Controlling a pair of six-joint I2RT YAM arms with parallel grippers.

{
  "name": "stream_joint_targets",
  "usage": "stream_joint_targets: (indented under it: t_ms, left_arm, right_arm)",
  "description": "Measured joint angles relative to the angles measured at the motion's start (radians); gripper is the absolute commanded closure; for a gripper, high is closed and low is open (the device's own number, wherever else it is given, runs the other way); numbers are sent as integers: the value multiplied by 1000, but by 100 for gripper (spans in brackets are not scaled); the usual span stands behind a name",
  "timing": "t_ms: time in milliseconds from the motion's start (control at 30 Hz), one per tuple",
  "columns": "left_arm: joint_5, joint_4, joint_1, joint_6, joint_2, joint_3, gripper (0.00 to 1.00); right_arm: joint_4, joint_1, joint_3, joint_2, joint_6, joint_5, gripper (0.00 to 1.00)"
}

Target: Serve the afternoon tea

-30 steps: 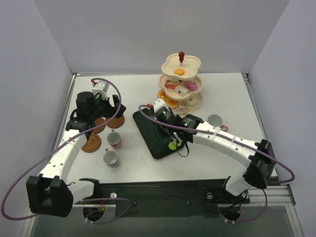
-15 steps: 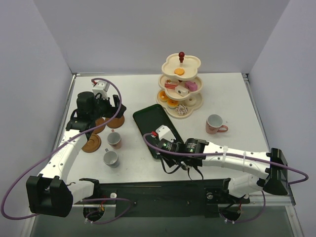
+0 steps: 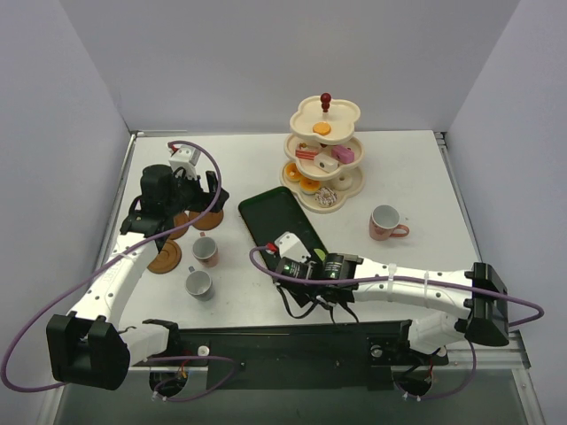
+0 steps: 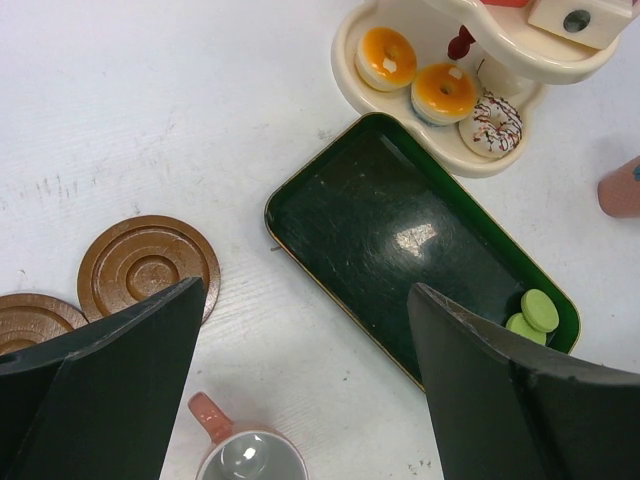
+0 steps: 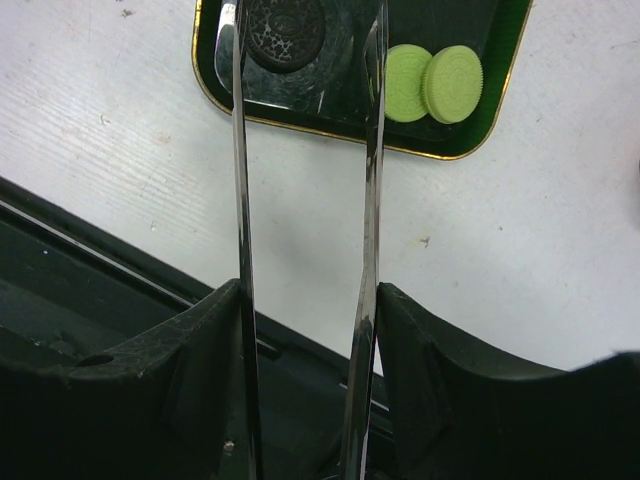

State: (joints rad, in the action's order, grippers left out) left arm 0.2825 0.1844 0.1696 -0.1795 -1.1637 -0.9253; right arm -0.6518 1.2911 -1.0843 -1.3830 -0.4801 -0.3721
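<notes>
Nearest the front edge of the table (image 3: 416,168), the right gripper (image 5: 305,300) is clamped on the metal tongs (image 5: 241,200). One blade lies against each finger's inner face, with a gap between the blades. The tongs' long axis runs straight away from the wrist toward the near end of the dark green tray (image 5: 310,95). Their tips stand on either side of a dark round patterned sweet (image 5: 287,30) lying in the tray; I cannot tell whether they touch it. In the corner beside it, two green macarons (image 5: 430,84) lie flat and overlapping, in a row across the tray's width. In the top view the tray's long axis runs from near right to far left.

Left of the tray a grey cup (image 3: 198,283) and, just beyond it, a pink cup (image 3: 205,251) stand upright. Farther back, brown saucers (image 3: 164,258) lie flat. The left gripper (image 3: 199,197) hovers over them with its jaws spread wide, holding nothing. Right of the tray, a second pink cup (image 3: 385,221) stands with its handle pointing right.

Farthest back, the cream three-tier stand (image 3: 323,150) stands upright with its axis vertical and its red knob (image 3: 326,97) on top. Two orange donuts (image 4: 445,90) and a white sprinkled donut (image 4: 497,120) sit on its lowest tier, on the side facing the tray.
</notes>
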Motion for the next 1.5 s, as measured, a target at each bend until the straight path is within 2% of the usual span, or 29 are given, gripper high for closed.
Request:
stream_joint_targets:
  t_ms: [567,1267,1400,1500]
  left_arm:
    - [-3,0,0,1,0,0,6]
    - [-3,0,0,1,0,0,6]
    - [-4,0,0,1,0,0,6]
    - [-25,4,0,0,7,0,6]
  right_arm:
    - [0,13,0,-45,-16,23,52]
    - [-79,7,-72,-92,11,-18,72]
    - [-89,-25,-127,-85,53,-26,74]
    - [-93,-105,-192,-45,110,-33,74]
